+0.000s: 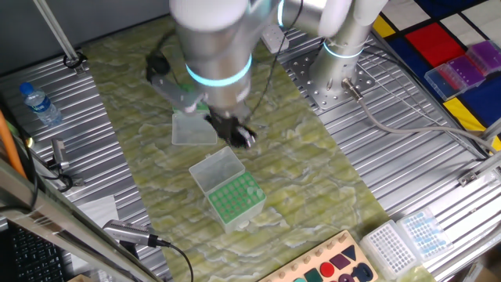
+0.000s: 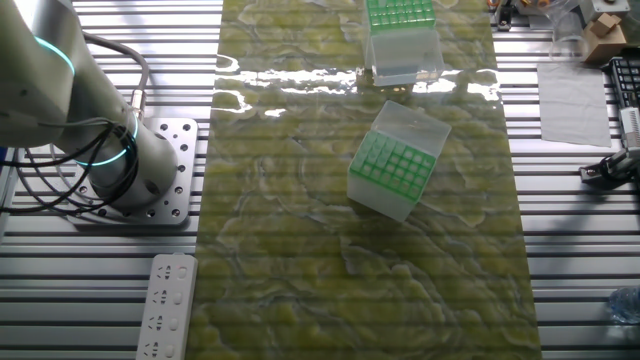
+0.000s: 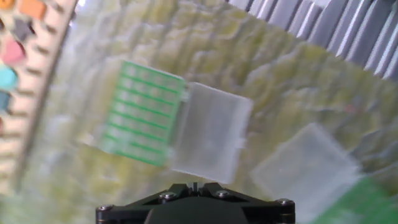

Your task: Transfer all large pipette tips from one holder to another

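Green-yellow marbled mat [image 2: 300,250] over ribbed metal table [image 2: 80,290].

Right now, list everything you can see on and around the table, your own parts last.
tip holders: two, green racks with clear hinged lids open; one mid-mat, one farther back on the mat.
large pipette tips: none clearly distinguishable in the racks.
mat: one, yellow-green marbled, down the table's middle.
water bottle: one, clear with blue cap, at the table's side.
power strip: one, white, beside the arm base.
tip boxes: two, purple, on the coloured board.
shape puzzle: one, wooden, multicoloured pieces, table edge.
arm: one, silver with cyan ring.
tool: black, above the mat; fingers blurred.
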